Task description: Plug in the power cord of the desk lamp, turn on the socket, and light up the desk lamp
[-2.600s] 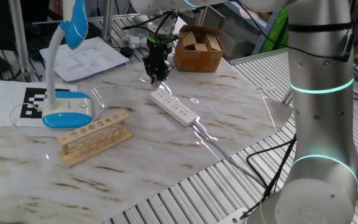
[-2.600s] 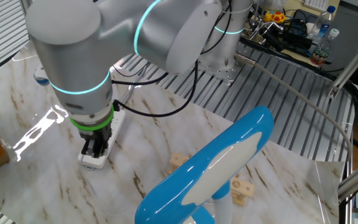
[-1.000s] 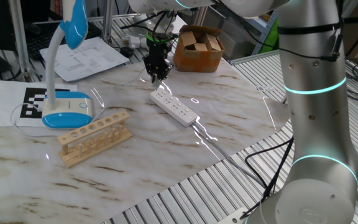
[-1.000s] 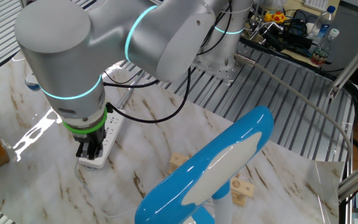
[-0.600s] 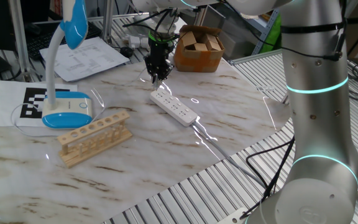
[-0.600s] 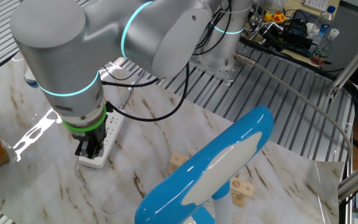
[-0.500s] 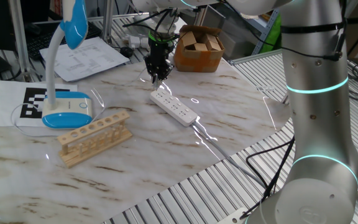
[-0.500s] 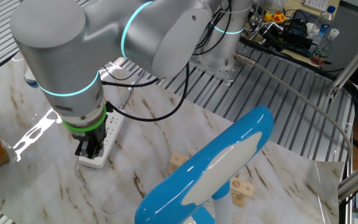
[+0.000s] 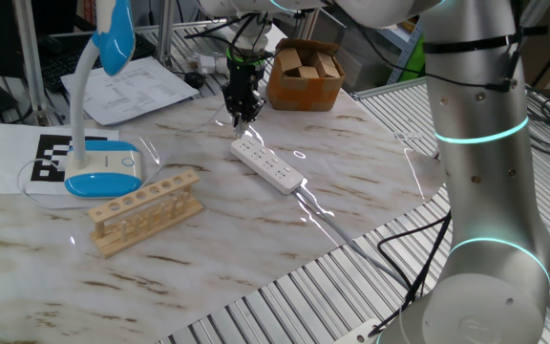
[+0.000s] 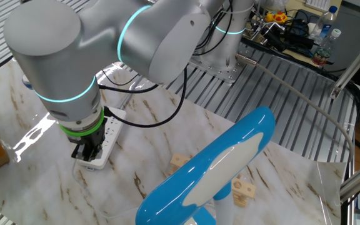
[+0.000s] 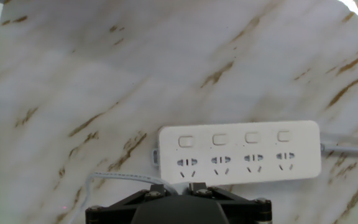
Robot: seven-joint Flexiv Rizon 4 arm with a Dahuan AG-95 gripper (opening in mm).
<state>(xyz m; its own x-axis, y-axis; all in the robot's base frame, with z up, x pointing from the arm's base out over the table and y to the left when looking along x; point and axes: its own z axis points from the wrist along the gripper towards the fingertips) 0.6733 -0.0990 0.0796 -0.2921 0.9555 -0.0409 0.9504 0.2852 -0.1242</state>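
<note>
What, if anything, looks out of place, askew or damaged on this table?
Nothing looks spilled or damaged. The socket lies flat with all four outlets empty, the desk lamp stands upright, and the power cord runs into the claw above the socket's end. Only the wooden rack seems unrelated.

**Lamp, cord and strip on the marble surface**

The desk lamp stands upright, neck arching. The socket lies flat: four outlets, four switches, all unoccupied. The power cord runs thin and white beside it; its plug seems hidden at the frame's bottom edge.
</note>
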